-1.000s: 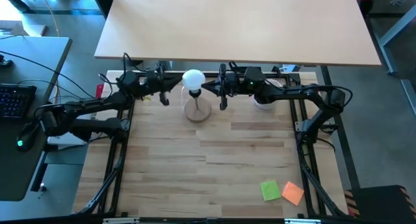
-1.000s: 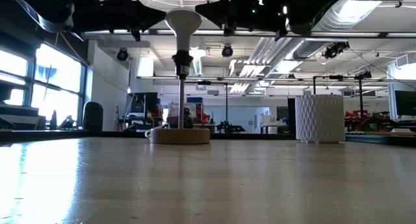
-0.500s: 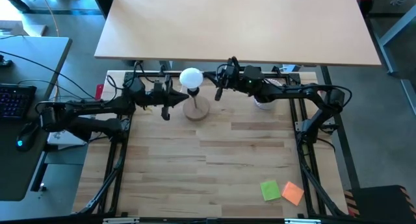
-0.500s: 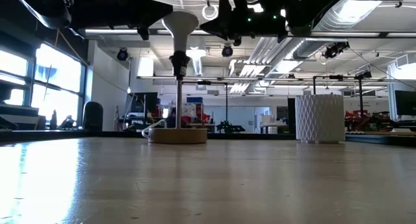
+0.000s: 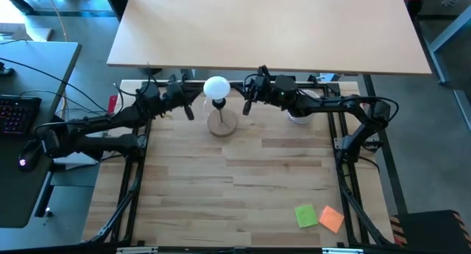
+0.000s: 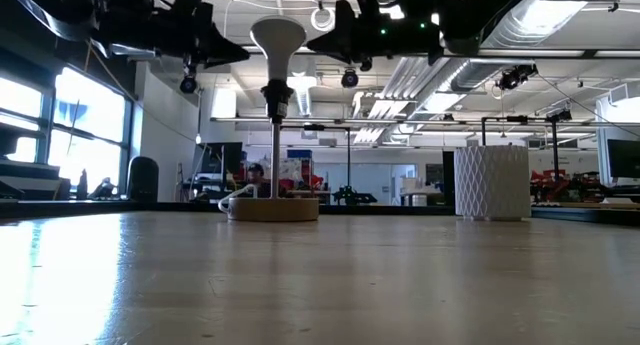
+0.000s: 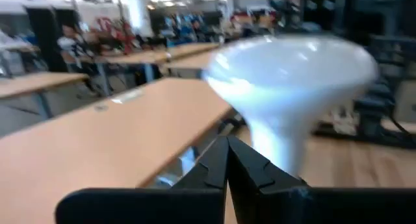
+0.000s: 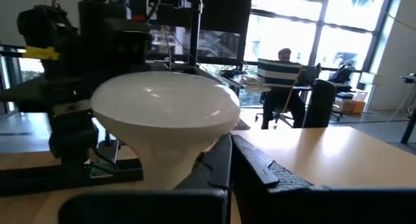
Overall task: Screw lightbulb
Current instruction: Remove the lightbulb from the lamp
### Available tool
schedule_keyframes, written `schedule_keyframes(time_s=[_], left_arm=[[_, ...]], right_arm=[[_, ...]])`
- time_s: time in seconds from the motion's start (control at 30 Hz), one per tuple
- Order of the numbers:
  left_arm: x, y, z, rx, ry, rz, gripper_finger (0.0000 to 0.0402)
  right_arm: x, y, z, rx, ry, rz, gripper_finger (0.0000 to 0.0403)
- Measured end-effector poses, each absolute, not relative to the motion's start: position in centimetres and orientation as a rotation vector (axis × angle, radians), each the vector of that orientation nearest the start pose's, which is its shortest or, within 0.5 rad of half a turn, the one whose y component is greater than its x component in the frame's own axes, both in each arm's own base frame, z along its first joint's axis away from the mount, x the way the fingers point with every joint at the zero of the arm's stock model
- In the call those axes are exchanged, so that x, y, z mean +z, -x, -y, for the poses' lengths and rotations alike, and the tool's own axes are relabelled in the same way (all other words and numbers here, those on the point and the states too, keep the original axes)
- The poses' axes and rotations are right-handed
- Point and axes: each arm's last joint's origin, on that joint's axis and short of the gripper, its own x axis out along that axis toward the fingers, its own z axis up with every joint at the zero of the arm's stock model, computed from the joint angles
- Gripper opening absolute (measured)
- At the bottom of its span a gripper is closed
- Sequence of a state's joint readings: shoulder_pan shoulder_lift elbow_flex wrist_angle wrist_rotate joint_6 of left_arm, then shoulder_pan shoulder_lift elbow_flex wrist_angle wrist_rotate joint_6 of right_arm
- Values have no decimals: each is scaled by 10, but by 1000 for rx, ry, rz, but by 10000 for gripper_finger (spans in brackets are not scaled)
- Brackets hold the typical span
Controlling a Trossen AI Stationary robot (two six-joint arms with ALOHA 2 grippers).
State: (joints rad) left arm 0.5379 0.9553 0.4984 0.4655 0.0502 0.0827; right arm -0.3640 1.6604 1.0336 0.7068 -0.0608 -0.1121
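Left jaws: I see my left gripper (image 5: pixel 188 111) with fingers pressed together, holding nothing, just beside the bulb's left.
Right jaws: my right gripper (image 5: pixel 246 105) is likewise closed and empty, just right of the bulb.
Lightbulb: one lightbulb (image 5: pixel 216 87), globe up, standing upright in the socket between both grippers, touched by neither.
Lamp base: one round wooden lamp base (image 5: pixel 223 124) on the table (image 5: pixel 243 180), far edge.
Cup: one white ribbed cup (image 6: pixel 491 182), right of the lamp.
Notes: two sticky notes, one green (image 5: pixel 306 216), one orange (image 5: pixel 332 219), touching, near corner.
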Motion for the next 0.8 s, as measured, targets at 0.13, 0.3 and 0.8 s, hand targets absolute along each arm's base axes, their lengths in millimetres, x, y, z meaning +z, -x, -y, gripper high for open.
schedule_keyframes(time_s=[0.13, 0.3, 0.8], left_arm=[[273, -176, -115, 496, -110, 60, 0], [277, -176, -118, 403, -138, 115, 0], [276, -188, -114, 238, -72, 194, 0]], right_arm=[[280, -352, 124, -287, 131, 75, 0], [285, -356, 111, -279, 136, 127, 0], [286, -354, 118, -332, 154, 132, 0]])
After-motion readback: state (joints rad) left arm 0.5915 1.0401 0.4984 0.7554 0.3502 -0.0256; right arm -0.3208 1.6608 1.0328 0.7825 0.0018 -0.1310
